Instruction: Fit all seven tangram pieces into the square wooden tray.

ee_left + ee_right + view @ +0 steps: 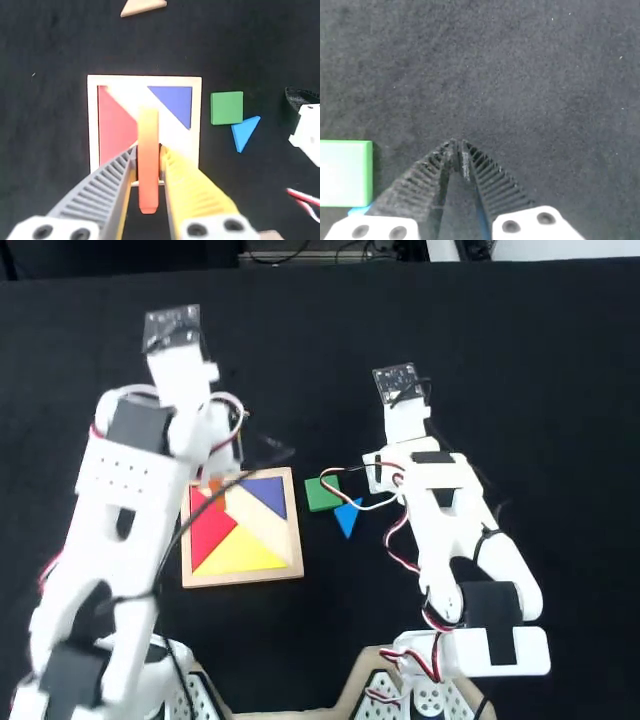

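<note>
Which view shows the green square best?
The left wrist view: the whole green square lies unobstructed beside the tray. In the high view wires run at its edge. The right wrist view cuts it off at the border.

Seen in the high view, the square wooden tray [243,576] lies flat on the black tabletop [520,360]. Inside it, a red triangle [208,532] is set at 9 o'clock, a yellow triangle [252,556] at 6 o'clock and a dark blue triangle [268,494] at 1 o'clock. An orange piece [148,130] is held on edge over the tray by the left gripper [148,150]. A green square [322,492] lies at 2 o'clock outside the tray. A light blue triangle [347,516] lies just beside the square, at its 5 o'clock.
</note>
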Robot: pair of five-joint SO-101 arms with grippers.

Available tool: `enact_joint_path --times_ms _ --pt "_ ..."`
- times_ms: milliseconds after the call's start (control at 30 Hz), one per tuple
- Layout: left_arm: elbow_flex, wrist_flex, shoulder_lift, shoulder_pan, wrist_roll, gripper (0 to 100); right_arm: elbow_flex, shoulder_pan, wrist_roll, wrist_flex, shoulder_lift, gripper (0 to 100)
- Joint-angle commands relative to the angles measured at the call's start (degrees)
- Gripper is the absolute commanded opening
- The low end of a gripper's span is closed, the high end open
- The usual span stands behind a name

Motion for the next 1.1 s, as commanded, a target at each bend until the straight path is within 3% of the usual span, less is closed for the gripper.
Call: enact_joint_path --times_ms 0,133,233,433,633,767,1067 --pt "14.81 -13.71 -8.53 -0.31 -4.31 3 -2.86 0.7 -0.09 -0.18 -0.4 1.1" --pt "28.79 -29.27 -8.35 0.04 -4.57 3 -2.86 -0.97 0.0 -0.18 -0.4 1.1" --pt "33.89 -35.69 -6.33 2.68 -2.73 3 -2.77 -1.23 0.09 -0.26 -0.31 1.1" --pt "38.2 -42.29 -5.27 10.59 3.6 3 -2.42 -1.14 0.09 -1.85 -0.31 1.1" --pt "44.26 -49.41 -5.19 11.3 9.67 3 -2.42 -1.05 0.09 -1.85 -0.31 1.1" --pt "46.55 -53.45 -5.01 11.56 10.11 3 -2.42 -1.05 0.09 -1.85 -0.31 1.1" --pt "41.54 -53.27 7.03 12.35 10.02 3 -2.42 -0.97 0.09 -1.85 -0.31 1.1"
